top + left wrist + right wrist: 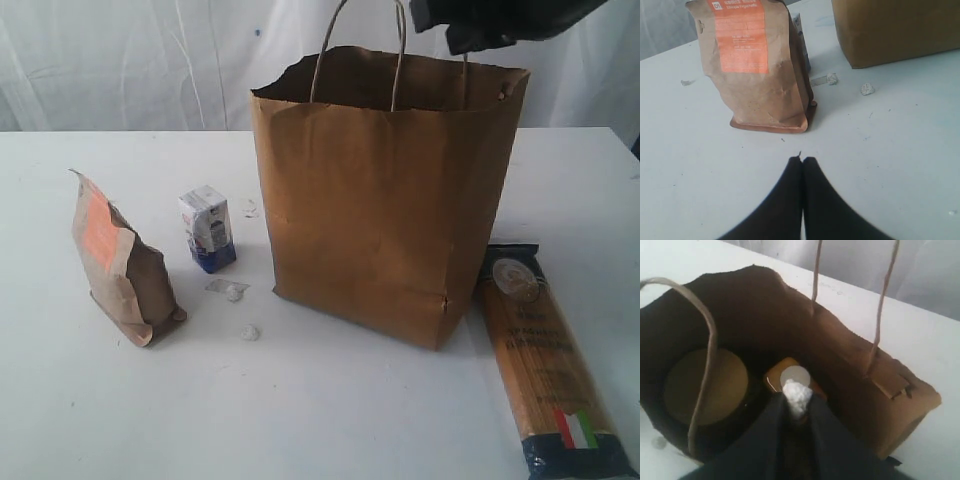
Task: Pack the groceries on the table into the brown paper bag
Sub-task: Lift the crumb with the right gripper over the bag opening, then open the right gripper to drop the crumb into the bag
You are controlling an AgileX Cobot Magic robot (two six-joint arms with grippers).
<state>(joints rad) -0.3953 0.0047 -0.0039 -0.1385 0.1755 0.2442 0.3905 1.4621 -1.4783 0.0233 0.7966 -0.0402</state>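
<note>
Hovering above the bag (850, 355) with right gripper (797, 405) pinching a white lump (796, 390), left gripper (802, 162) closed empty by the pouch (757, 65), probably risking snagging a handle (705, 340) and tipping the bag.

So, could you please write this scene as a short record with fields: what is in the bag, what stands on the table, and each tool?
inside brown paper bag: jar with olive-tan lid; bottle with white cap
table, left of bag: brown pouch, upright; small carton, upright
table, right of bag: spaghetti packet, lying flat
left tool: shut, empty, facing the pouch
right tool: above the open bag; white lump at its tips, grip unclear
</note>
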